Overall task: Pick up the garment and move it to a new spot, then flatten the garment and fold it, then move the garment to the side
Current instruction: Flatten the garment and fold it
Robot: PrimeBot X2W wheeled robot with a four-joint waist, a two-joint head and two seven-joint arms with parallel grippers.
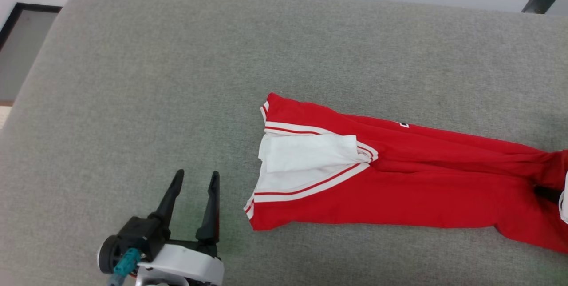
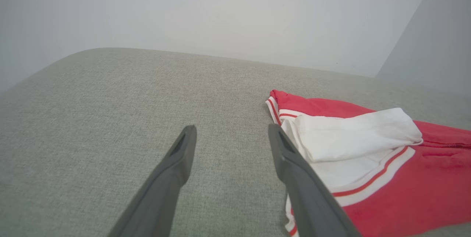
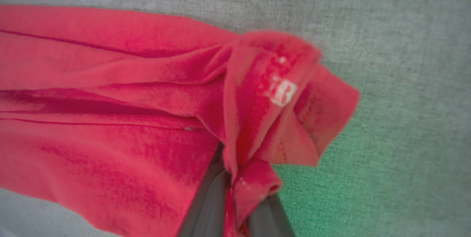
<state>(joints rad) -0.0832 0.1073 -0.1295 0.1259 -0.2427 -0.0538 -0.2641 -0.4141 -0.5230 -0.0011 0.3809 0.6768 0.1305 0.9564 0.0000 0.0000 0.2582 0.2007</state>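
Garment (image 1: pixel 399 188) clamped at a bunched red end between the pressed-together fingers of the right gripper (image 3: pixel 235 193). Stretches from there lengthwise across the right half of the grey cushion (image 1: pixel 133 77) — white sleeve (image 1: pixel 306 152) and striped trim at the end nearest the middle. Just beside that end, left gripper (image 1: pixel 197 173), fingers spread wide over bare fabric. Broad bare cushion to the left and beyond — up to its rounded edge.

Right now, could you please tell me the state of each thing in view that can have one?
garment, folded into a long strip, lying on the grey cushion, one end bunched up.
left claw, open and empty, beside the garment's neckline end.
right claw, shut on the garment's bunched end.
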